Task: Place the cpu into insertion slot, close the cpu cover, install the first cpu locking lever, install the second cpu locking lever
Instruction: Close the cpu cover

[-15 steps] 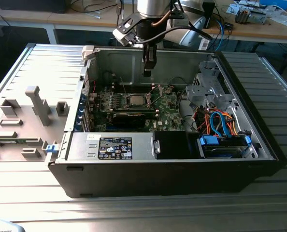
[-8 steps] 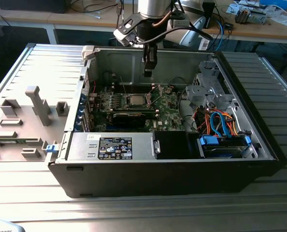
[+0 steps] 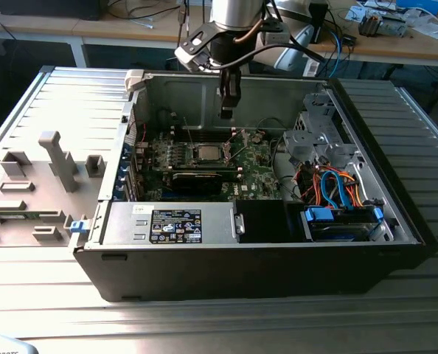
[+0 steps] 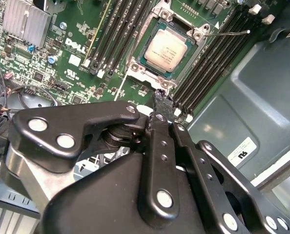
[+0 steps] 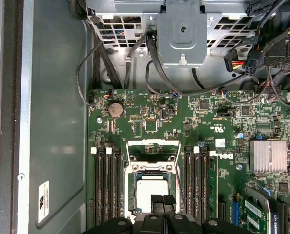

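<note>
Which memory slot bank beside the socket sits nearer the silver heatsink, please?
The bank farther from the grey case panel; the other bank borders that panel.

An open black computer case (image 3: 278,273) sits on a ribbed metal table (image 3: 204,324). Its labelled power supply (image 3: 176,225) lies along the near edge, with blue and orange cables (image 3: 337,184) at the exterior view's right.

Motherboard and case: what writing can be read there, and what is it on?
Black label on the power-supply box: white print, too small to read.
White sticker on the case wall: too small to read.
White maker's logo on the green board: a brand name, left unquoted.
</note>
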You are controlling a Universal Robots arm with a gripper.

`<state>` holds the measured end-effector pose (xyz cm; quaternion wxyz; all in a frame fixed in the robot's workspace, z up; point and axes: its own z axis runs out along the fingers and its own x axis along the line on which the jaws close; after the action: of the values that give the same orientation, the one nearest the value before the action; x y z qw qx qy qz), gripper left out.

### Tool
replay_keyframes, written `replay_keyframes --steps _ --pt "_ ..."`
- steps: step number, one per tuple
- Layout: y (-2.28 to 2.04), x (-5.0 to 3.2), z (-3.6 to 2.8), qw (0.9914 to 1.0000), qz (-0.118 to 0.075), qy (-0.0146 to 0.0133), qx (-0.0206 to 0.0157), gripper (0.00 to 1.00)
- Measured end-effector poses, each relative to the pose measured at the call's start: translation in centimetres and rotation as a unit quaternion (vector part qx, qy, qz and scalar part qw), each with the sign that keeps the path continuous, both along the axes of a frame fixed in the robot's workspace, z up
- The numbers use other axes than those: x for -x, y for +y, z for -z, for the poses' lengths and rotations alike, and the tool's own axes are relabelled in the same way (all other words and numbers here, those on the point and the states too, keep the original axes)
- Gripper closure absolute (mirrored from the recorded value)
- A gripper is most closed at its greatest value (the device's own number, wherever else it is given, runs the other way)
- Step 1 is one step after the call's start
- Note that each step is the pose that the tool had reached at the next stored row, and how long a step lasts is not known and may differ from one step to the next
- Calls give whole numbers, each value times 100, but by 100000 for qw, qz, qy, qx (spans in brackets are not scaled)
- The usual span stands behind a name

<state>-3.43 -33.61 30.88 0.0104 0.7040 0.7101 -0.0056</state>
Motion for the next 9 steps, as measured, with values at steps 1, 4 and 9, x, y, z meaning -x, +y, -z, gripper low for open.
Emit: replay_keyframes --steps 1,4,9 --pt "0 -2 7 100000 -3 0 -2 89" --pt "0 -3 17 100000 -5 5 4 89" --pt "0 -8 33 100000 -5 2 2 89"
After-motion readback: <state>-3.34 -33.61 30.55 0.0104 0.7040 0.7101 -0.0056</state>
